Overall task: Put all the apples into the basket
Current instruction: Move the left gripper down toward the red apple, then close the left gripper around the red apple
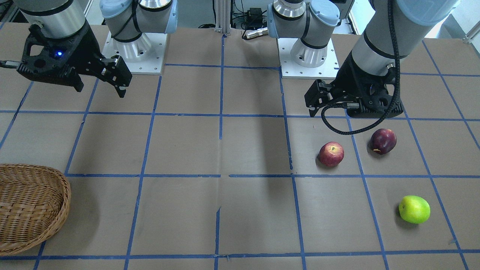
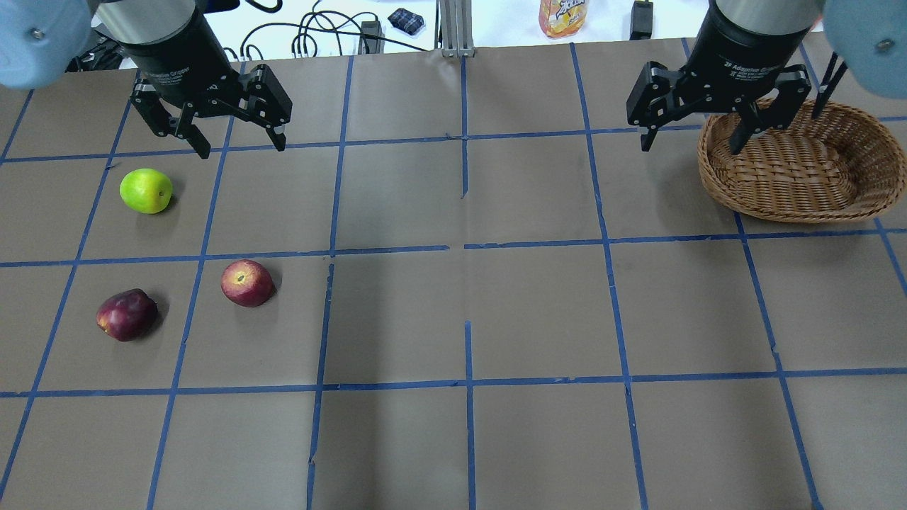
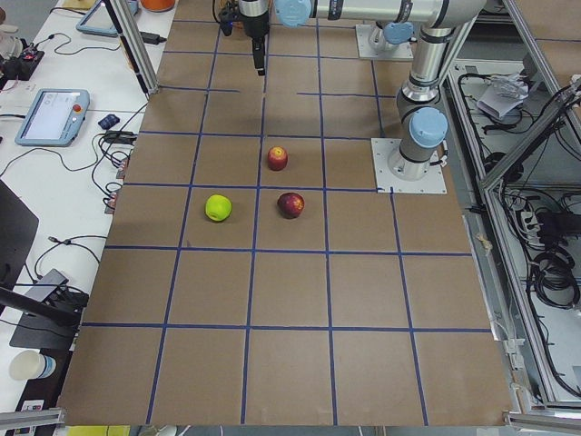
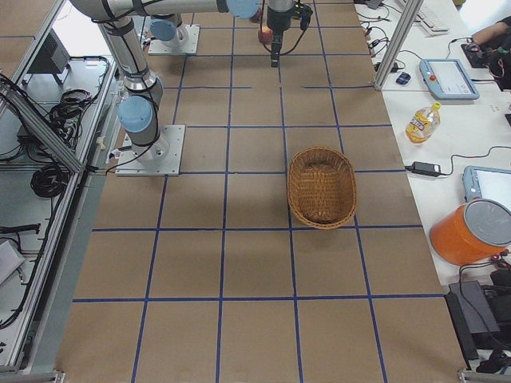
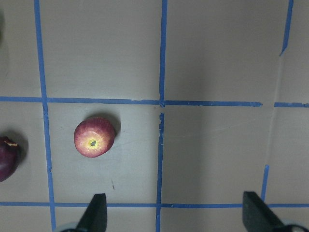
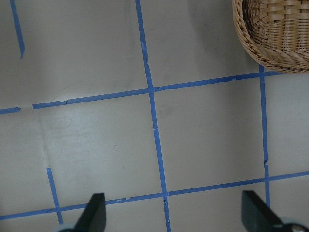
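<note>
Three apples lie on the table's left half in the overhead view: a lime green apple (image 2: 146, 190), a red yellow-speckled apple (image 2: 246, 282) and a dark maroon apple (image 2: 126, 314). The wicker basket (image 2: 793, 209) stands at the far right and holds nothing visible. My left gripper (image 2: 241, 149) hangs open and empty above the table, nearer me than the green apple. Its wrist view shows the red apple (image 5: 94, 137) ahead of the open fingertips (image 5: 96, 215). My right gripper (image 2: 691, 145) hangs open and empty just left of the basket's near rim (image 6: 270, 55).
The brown table is marked with a blue tape grid. The two arm bases (image 1: 133, 52) (image 1: 309, 56) stand at the robot's edge. A juice bottle (image 2: 562, 15) and cables lie beyond the far edge.
</note>
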Robot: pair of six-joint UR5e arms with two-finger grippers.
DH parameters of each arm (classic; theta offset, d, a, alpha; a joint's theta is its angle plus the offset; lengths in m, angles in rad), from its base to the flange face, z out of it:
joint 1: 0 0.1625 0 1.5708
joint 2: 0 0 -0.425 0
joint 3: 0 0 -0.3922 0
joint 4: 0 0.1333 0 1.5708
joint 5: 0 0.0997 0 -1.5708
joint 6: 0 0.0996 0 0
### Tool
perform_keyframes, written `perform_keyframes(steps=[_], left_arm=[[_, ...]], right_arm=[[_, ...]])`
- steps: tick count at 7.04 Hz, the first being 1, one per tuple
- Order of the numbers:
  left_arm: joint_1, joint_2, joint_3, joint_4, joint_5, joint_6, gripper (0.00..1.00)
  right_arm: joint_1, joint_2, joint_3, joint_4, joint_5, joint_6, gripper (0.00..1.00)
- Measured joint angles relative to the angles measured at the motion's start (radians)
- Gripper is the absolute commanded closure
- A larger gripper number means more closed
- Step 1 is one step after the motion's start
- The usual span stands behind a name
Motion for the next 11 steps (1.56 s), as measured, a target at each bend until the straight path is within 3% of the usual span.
perform_keyframes(steps=[4, 7, 9, 11], left_arm=[[0.005, 0.002, -0.011, -0.001, -0.001, 0.005, 0.00], [0.102, 0.012, -0.159, 0.036, -0.001, 0.165, 0.00], [0.225, 0.001, -0.334, 0.220, -0.002, 0.321, 0.00], [0.278, -0.038, -0.540, 0.526, -0.003, 0.389, 0.00]], right_arm=[[0.000, -0.001, 0.000, 0.001, -0.002, 0.001, 0.00], [0.000, -0.003, 0.000, 0.002, -0.002, 0.004, 0.00], [0.000, -0.004, 0.001, 0.002, -0.002, 0.005, 0.00], [0.000, -0.004, 0.000, 0.002, -0.003, 0.005, 0.00]])
